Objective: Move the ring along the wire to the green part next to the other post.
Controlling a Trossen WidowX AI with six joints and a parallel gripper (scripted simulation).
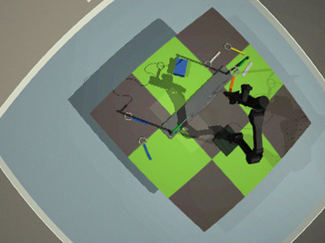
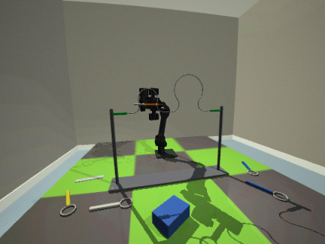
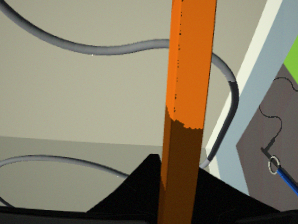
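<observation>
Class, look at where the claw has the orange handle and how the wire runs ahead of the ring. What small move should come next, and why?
Probably a slow upward slide along the wire. The claw is shut on the orange handle, the ring sits past the first green part, and the grey wire climbs into a loop ahead, so the ring must follow it centred.

- Orange handle (image 3: 189,63): smooth, matt, plastic-looking.
- Wire (image 3: 100,48): dull grey metal.
- Checkered floor (image 2: 211,230): glossy, reflective.
- Blue block (image 2: 170,215): matt.
</observation>
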